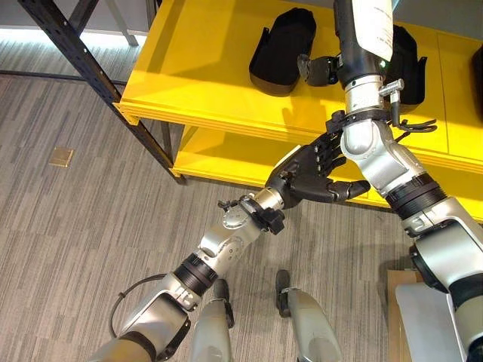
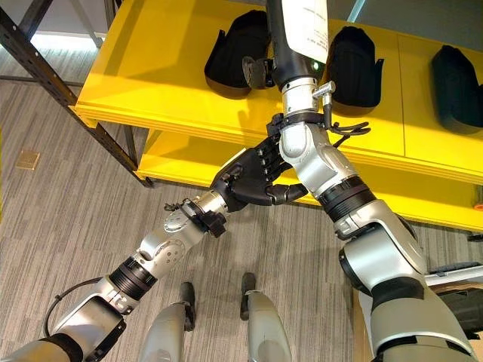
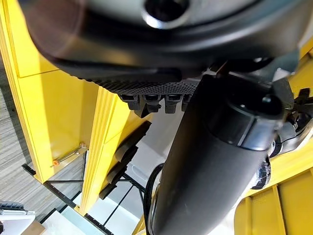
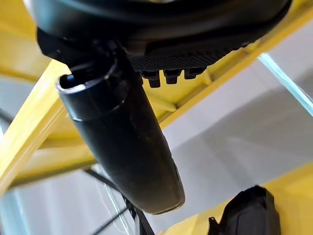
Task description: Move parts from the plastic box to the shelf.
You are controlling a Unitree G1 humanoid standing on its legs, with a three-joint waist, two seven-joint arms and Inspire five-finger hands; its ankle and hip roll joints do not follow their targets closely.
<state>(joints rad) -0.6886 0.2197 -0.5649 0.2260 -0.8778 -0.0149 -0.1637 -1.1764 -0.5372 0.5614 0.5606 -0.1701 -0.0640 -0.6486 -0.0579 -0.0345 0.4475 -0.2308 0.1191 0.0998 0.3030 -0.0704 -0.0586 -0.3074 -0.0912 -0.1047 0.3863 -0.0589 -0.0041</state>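
Below the yellow shelf [image 1: 204,68], left hand [image 1: 313,173] fingers spread; right hand's fingers also spread.

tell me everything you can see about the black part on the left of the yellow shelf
The black part looks like a matte moulded plastic shell, rounded and boot-like, with a raised rim and a darker hollow. It lies on the middle board of the yellow shelf, leftmost of the black parts there. The right hand hangs just beside it; contact cannot be told.

Silver-grey arms, black joint rings, dark left hand [image 1: 313,175], white forearm label.
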